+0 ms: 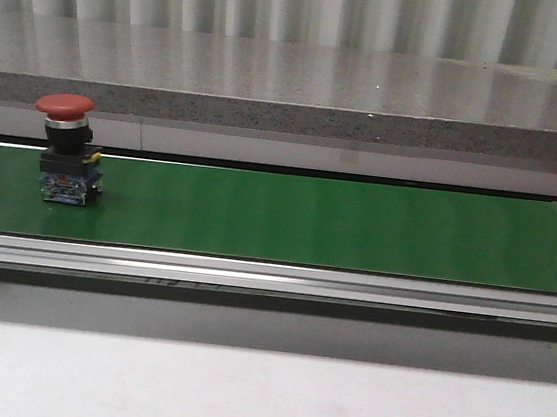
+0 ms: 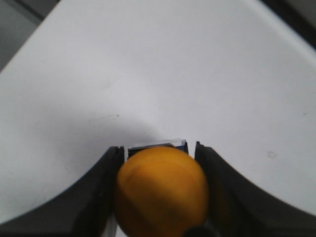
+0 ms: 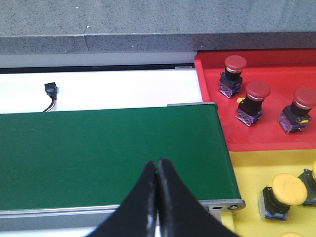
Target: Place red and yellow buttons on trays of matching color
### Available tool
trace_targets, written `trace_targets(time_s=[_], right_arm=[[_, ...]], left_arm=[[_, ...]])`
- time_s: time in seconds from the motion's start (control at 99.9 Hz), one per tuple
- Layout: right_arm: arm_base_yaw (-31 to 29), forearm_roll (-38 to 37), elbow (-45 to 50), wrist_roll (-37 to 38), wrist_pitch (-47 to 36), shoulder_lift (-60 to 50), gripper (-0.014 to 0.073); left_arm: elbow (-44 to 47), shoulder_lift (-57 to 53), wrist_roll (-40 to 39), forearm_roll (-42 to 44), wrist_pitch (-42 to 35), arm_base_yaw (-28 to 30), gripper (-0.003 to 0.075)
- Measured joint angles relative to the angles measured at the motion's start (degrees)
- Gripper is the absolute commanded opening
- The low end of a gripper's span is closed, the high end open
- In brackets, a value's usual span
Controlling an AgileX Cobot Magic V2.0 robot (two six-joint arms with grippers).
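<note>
Clamped in the left pincer (image 2: 160,197), a yellow button (image 2: 162,190) hangs over white tabletop (image 2: 148,74); it might slip out. One red button (image 1: 66,149) sits far left on the belt (image 1: 337,225). Right pincer (image 3: 158,170) is together, empty; beyond lie red tray (image 3: 276,61) with three buttons, yellow tray (image 3: 247,173) with one whole

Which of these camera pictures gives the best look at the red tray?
The right wrist view. It shows the red tray beside the green belt's end, with three red buttons standing in it. The front view shows only a sliver of the tray, and the left wrist view does not show it at all.
</note>
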Motion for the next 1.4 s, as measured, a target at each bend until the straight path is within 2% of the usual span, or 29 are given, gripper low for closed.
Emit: trace_targets(time_s=[0.23, 0.45, 0.661, 0.981, 1.401], right_arm=[[0.0, 0.0, 0.0, 0.0, 0.0, 0.0, -0.0067], [0.0, 0.0, 0.0, 0.0, 0.0, 0.0, -0.0067], [0.0, 0.0, 0.0, 0.0, 0.0, 0.0, -0.0067], [0.0, 0.0, 0.0, 0.0, 0.0, 0.0, -0.0067], [0.0, 0.0, 0.0, 0.0, 0.0, 0.0, -0.0067]], left_arm=[[0.0, -12.8, 3.22, 0.09, 4.84, -1.91, -0.002], [0.1, -22.14, 6.77, 2.28, 11.58, -8.28, -0.002], [4.8, -27.46, 7.04, 3.69, 12.8, -12.92, -0.002], [15.79, -28.65, 7.04, 4.92, 9.94, -18.7, -0.002], [21.71, -26.03, 7.15, 7.05, 6.85, -19.08, -0.002]])
